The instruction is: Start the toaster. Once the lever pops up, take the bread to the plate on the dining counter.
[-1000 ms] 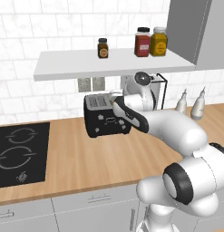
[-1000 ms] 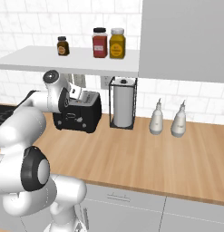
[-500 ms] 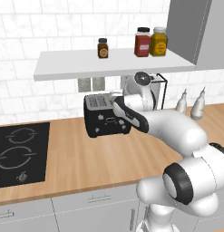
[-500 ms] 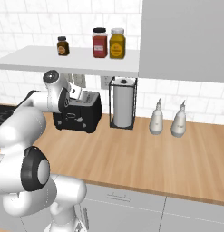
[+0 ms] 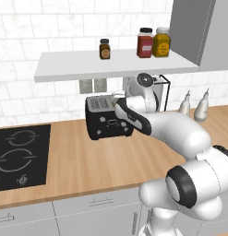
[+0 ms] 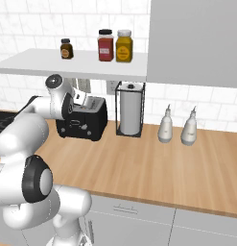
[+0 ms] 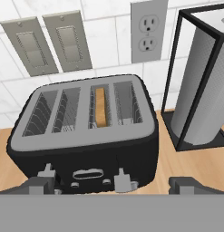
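Observation:
The black toaster (image 7: 86, 136) stands on the wood worktop against the tiled wall, also visible as the toaster (image 5: 106, 120) and the toaster (image 6: 84, 120) in the base views. The bread (image 7: 100, 106) sits deep in one slot, with just its tan top edge showing. Two small grey levers (image 7: 122, 179) stick out of the toaster's front. My gripper (image 7: 113, 186) is open and hovers just above the toaster's front edge, one dark fingertip on each side of it. In the base views the gripper (image 5: 116, 102) hangs over the toaster's top. The plate and the dining counter are out of view.
A black wire holder with a paper towel roll (image 6: 130, 113) stands right beside the toaster. Two pale bottles (image 6: 164, 127) are further right. A shelf (image 5: 87, 69) with spice jars hangs low above the toaster. A black cooktop (image 5: 18, 154) lies to the left.

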Robot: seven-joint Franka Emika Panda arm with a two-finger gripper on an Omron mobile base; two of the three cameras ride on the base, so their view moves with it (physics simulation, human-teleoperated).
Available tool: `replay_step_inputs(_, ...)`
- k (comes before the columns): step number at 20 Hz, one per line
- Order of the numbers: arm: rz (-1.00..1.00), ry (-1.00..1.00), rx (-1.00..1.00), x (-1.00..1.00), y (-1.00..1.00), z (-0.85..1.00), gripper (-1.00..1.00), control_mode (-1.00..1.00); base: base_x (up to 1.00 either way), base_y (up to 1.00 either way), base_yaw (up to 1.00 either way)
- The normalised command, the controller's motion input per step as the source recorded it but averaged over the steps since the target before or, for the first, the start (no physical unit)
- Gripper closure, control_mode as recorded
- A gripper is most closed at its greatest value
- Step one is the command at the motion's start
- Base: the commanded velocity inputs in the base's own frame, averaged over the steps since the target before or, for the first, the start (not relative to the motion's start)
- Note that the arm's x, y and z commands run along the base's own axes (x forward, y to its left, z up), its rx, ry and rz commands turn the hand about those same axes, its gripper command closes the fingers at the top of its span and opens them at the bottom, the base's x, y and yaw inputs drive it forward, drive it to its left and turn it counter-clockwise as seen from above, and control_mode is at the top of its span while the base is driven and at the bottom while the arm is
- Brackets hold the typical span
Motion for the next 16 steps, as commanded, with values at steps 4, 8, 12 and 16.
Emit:
replay_step_inputs(4, 0.0, 0.0, 0.0, 0.0, 0.0, 0.0, -1.0, -1.0, 0.0, 0.0, 0.0)
replay_step_inputs(8, 0.0, 0.0, 0.0, 0.0, 0.0, 0.0, -1.0, -1.0, 0.0, 0.0, 0.0)
replay_step_inputs(12, 0.0, 0.0, 0.0, 0.0, 0.0, 0.0, -1.0, -1.0, 0.0, 0.0, 0.0)
replay_step_inputs(16, 0.0, 0.0, 0.0, 0.0, 0.0, 0.0, -1.0, -1.0, 0.0, 0.0, 0.0)
